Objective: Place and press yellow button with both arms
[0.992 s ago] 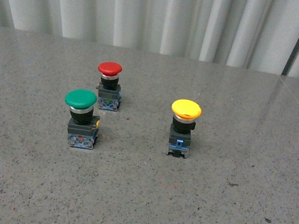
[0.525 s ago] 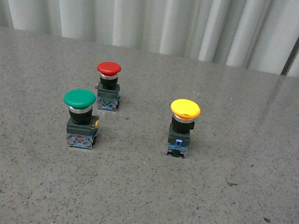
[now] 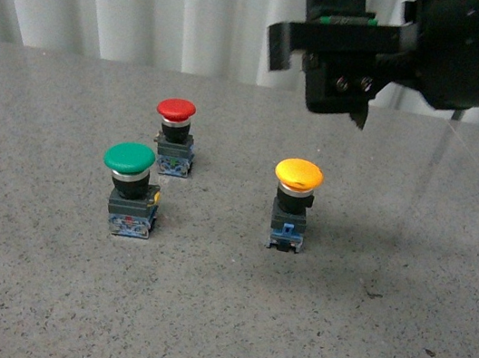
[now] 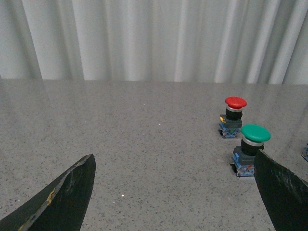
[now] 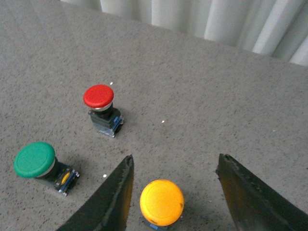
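Note:
The yellow button [image 3: 299, 175] stands upright on the grey table [image 3: 215, 322], right of centre. My right gripper [image 3: 317, 91] hangs open in the air above and slightly behind it. In the right wrist view the yellow cap [image 5: 161, 202] sits below and between the spread fingers [image 5: 120, 192], closer to one of them; the gripper [image 5: 175, 161] holds nothing. My left gripper [image 4: 174, 159] is open and empty, low over bare table. It is not in the front view.
A green-capped button [image 3: 130, 159] stands left of the yellow one, with a red-capped button [image 3: 176, 111] behind it. Both show in the left wrist view, green [image 4: 255, 133] and red [image 4: 236, 102], and in the right wrist view. A white curtain [image 3: 159, 0] hangs behind the table.
My right arm has come into the front view from the upper right and now hangs above the yellow button. The three buttons have not moved.

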`<action>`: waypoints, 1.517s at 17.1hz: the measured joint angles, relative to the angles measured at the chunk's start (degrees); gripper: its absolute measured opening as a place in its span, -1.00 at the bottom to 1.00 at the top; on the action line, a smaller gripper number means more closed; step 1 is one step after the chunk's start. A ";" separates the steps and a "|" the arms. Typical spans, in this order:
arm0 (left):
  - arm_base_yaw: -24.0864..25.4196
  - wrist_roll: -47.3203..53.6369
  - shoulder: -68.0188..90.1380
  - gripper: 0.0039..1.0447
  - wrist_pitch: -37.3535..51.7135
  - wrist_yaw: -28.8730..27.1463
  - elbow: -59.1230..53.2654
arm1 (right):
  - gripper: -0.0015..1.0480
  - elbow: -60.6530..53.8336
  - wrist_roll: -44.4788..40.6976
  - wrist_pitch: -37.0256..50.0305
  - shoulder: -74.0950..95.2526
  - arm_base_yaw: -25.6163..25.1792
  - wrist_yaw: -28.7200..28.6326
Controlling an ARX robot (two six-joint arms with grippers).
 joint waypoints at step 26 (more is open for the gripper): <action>0.00 0.00 0.00 0.88 0.02 0.00 0.00 | -0.97 3.87 1.90 -5.73 11.56 5.01 5.77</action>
